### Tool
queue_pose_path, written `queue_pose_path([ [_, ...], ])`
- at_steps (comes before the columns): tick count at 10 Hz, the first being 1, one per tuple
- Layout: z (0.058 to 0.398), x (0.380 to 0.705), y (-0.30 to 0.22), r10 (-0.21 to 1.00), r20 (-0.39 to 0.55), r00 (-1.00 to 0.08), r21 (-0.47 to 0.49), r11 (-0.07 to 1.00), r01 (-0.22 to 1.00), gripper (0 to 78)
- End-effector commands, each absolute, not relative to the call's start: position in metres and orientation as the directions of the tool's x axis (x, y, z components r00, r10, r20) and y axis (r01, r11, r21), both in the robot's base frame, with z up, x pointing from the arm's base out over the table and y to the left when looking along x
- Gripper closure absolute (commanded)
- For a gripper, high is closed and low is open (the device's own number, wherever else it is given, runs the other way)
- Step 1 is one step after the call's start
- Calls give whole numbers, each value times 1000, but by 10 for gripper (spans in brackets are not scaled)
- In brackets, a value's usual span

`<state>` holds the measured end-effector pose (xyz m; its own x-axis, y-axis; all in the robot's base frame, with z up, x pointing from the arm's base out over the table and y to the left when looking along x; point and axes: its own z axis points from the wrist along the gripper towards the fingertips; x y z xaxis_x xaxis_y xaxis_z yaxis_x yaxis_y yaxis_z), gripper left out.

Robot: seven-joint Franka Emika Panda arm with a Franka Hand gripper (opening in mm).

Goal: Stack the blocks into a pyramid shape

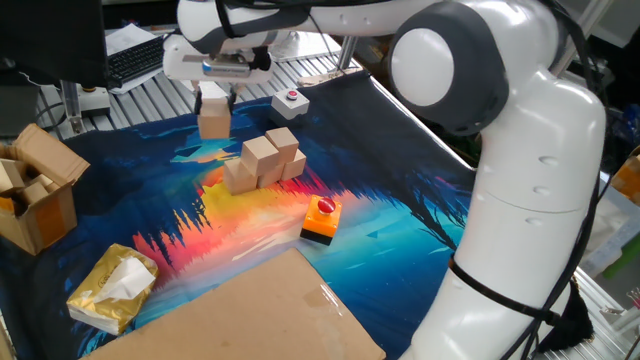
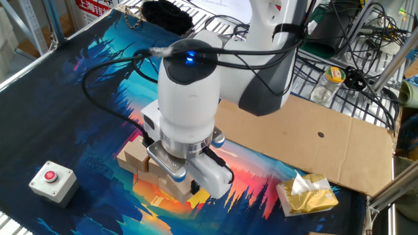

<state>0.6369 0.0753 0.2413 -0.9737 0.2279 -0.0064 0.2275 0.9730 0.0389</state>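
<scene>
My gripper (image 1: 214, 92) is shut on one light-tan wooden block (image 1: 214, 117) and holds it in the air, up and to the left of the pile. The other blocks (image 1: 264, 161) stand bunched on the mat, a lower row with two more on top. In the other fixed view my wrist partly covers the fingers and the held block, and only part of the pile (image 2: 134, 156) shows beside the arm.
An orange-and-black box with a red button (image 1: 321, 219) sits right of the pile. A grey button box (image 1: 290, 100) (image 2: 51, 180) is at the mat's far edge. An open cardboard box (image 1: 36, 192), a yellow bag (image 1: 112, 290) and a cardboard sheet (image 1: 250, 315) lie nearer.
</scene>
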Motion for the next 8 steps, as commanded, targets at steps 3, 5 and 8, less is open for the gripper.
queue_pose_path([
  [3, 245, 638, 75, 278, -40, -960, 13, 961, 277, 763],
  [5, 249, 636, 71, 237, -12, -972, -1, 972, 237, 763],
  [8, 262, 631, 39, 166, -7, -986, 10, 986, 166, 763],
])
